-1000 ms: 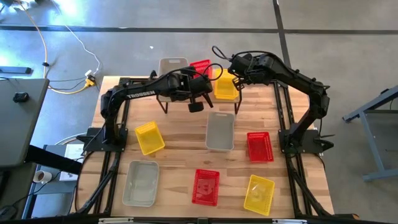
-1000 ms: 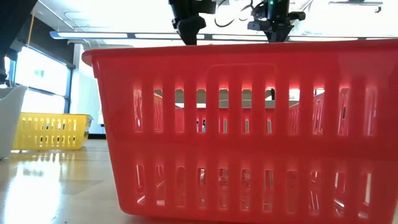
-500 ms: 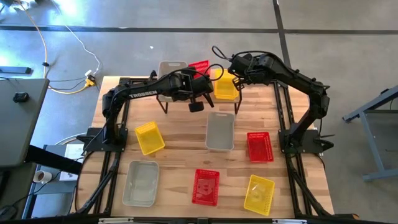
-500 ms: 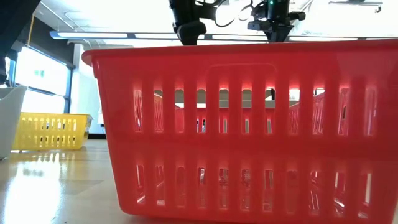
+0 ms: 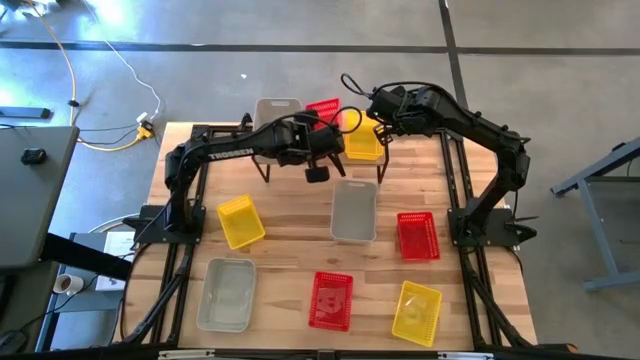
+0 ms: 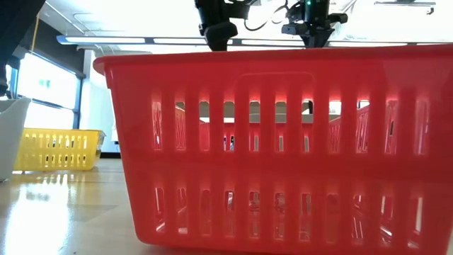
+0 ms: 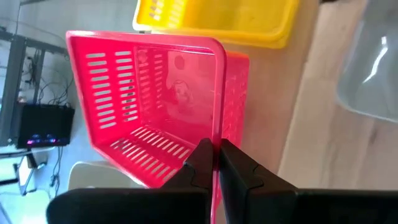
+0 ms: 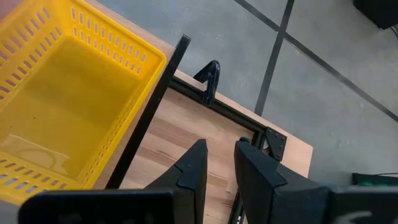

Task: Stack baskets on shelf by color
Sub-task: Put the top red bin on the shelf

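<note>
Left wrist view: a red basket (image 7: 155, 106) on the shelf (image 5: 262, 167) is gripped at its rim by the left jaws, nudged slightly since earlier; right jaws are parted beside a yellow basket (image 8: 68, 106).

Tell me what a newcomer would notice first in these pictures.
The left gripper, shut on the rim of a red basket at the shelf at the table's far edge. The right gripper hangs beside the yellow basket already on the shelf. Six more baskets lie scattered over the table; one red one fills the low view.
</note>
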`<state>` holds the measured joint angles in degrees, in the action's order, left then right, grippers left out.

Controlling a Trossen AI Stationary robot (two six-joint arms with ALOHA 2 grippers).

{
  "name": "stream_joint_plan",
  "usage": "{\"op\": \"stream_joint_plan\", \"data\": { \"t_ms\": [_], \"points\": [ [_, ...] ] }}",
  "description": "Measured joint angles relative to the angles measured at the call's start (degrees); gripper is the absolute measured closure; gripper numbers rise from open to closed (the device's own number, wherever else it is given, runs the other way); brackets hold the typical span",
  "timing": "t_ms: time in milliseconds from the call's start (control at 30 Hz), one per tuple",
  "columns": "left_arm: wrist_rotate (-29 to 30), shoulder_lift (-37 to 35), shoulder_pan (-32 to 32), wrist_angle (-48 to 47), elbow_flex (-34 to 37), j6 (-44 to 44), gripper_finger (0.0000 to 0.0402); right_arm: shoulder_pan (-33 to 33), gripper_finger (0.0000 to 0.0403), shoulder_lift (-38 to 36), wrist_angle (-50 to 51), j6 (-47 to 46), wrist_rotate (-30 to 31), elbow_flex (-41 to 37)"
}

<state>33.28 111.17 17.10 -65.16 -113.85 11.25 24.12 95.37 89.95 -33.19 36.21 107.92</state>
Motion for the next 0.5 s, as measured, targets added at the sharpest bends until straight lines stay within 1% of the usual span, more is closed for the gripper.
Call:
{"op": "stream_joint_plan", "data": {
  "t_ms": [100,500],
  "points": [
    [0.2,0.0,0.5,-0.1,0.0,0.1,0.0401,0.0,0.0334,0.0,0.0,0.0,0.0,0.0],
    [-2.2,0.0,1.0,-0.5,0.0,0.0,0.0401,0.0,0.0334,0.0,0.0,0.1,-0.6,0.0]
  ]
}}
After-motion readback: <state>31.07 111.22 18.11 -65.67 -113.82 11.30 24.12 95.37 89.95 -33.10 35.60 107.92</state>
